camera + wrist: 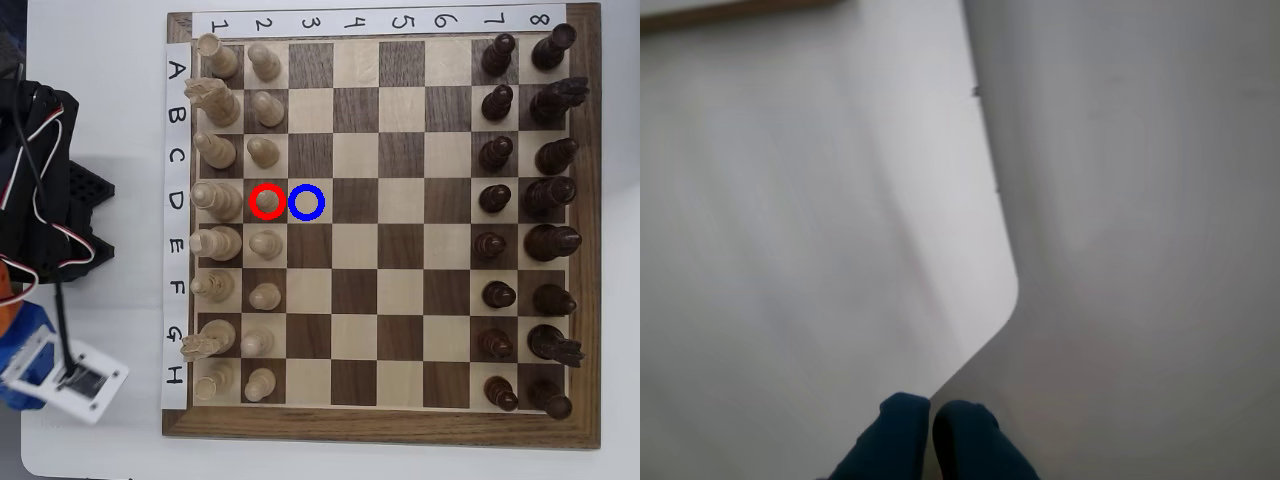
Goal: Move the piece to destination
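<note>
In the overhead view the piece point(266, 201), a small pale pawn, stands on the dark square ringed in red, in the pale pawn row. The destination point(307, 202), a light square ringed in blue, lies just right of it and holds nothing. My arm point(40, 210) is folded on the white table left of the chessboard, well away from the piece. In the wrist view my gripper point(931, 425) enters from the bottom edge. Its two dark blue fingertips are pressed together with nothing between them, above bare white surface.
The wooden chessboard point(585, 230) carries pale pieces in its two left columns and dark pieces in its two right columns; the middle columns are bare. A strip of wooden board edge point(735, 10) shows top left in the wrist view. Black servo mounts and cables point(50, 150) sit left of the board.
</note>
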Available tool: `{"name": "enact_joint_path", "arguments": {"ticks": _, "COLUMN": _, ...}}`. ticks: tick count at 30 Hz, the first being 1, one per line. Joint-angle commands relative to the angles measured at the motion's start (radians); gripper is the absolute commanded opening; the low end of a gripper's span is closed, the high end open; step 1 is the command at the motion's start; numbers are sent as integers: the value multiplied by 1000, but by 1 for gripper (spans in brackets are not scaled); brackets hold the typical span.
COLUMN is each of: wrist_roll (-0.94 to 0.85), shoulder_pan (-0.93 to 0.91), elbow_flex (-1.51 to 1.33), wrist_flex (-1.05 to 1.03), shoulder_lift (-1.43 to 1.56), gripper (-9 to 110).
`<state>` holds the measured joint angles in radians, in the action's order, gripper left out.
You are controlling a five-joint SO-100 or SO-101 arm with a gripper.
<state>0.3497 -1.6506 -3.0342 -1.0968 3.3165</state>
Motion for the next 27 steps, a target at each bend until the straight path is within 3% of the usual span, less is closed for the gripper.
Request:
{"name": "enact_joint_path", "arguments": {"ticks": 1, "wrist_roll": 360, "shoulder_pan": 58, "elbow_flex": 431, "wrist_flex": -14, "shoulder_lift": -156, "gripper": 0}}
{"name": "enact_joint_path", "arguments": {"ticks": 18, "wrist_roll": 1101, "shoulder_pan": 279, "elbow_flex": 1132, "wrist_flex": 436, "shoulder_lift": -591, "gripper": 2}}
{"name": "enact_joint_path", "arguments": {"ticks": 27, "wrist_roll": 1227, "shoulder_pan": 445, "elbow_flex": 1522, "wrist_flex": 431, "shoulder_lift": -830, "gripper": 1}}
